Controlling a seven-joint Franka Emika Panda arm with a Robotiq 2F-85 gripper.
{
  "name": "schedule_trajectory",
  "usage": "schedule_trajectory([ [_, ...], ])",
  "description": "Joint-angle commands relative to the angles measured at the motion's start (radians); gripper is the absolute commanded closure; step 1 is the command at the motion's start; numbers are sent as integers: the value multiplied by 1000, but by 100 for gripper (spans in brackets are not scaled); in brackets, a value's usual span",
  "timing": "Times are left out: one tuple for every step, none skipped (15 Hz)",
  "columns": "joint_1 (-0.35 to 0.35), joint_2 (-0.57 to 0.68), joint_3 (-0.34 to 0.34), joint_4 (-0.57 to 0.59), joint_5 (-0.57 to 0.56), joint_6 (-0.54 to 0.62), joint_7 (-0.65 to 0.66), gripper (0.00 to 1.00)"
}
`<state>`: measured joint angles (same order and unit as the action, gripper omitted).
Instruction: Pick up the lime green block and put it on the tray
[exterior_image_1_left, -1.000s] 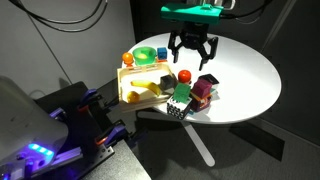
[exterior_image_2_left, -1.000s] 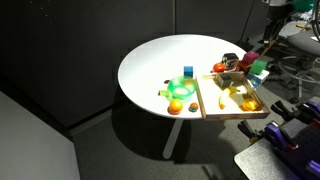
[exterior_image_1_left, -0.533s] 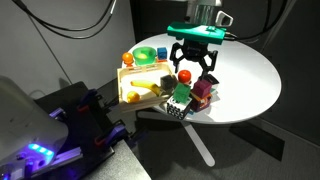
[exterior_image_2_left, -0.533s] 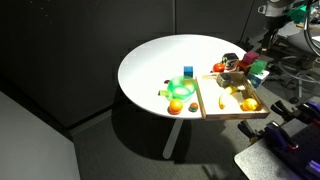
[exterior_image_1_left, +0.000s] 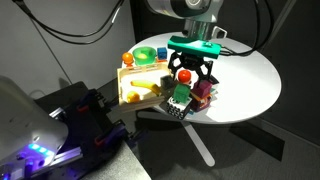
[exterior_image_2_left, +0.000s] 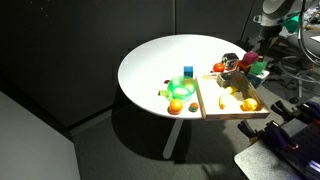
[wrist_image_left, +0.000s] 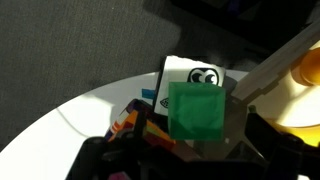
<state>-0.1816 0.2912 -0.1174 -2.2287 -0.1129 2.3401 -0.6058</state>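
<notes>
My gripper (exterior_image_1_left: 192, 78), fingers apart, hangs over the block (wrist_image_left: 197, 110) at the table (exterior_image_1_left: 250, 70) edge just beside the tray (exterior_image_1_left: 133, 82); I judge descent must be centred and square, clearing the pink block (exterior_image_1_left: 205, 92).

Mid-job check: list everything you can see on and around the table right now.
lime green block: one, lime green, on the dotted cube beside the tray, under the gripper
tray: one, cream wood, at the table's edge, with yellow pieces in it
dotted cube: one, black and white, near the table edge
magenta block: one, magenta, next to the lime green block
red ball: one, red, by the blocks
green dish: one, green, on the table beside the tray
orange ball: one, orange, near the dish
table: one, white, round
gripper: one, black, open, above the blocks
</notes>
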Motion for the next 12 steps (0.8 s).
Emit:
schedule_trajectory([
  [-21, 21, 23, -13, 17, 68, -12, 0],
  [-20, 30, 25, -12, 14, 82, -8, 0],
  [-20, 38, 27, -13, 14, 97, -4, 0],
  [-21, 45, 29, -14, 12, 110, -3, 0],
  [-21, 52, 30, -16, 10, 124, 1, 0],
  [-21, 58, 31, -17, 7, 134, 3, 0],
  [-22, 64, 33, -21, 11, 150, 9, 25],
  [-21, 68, 34, -23, 8, 154, 13, 28],
  [-19, 70, 33, -26, 5, 160, 21, 34],
  [-18, 69, 33, -32, 3, 167, 29, 44],
  [-16, 59, 33, -42, 2, 171, 39, 51],
  [-15, 49, 33, -52, 0, 171, 43, 60],
])
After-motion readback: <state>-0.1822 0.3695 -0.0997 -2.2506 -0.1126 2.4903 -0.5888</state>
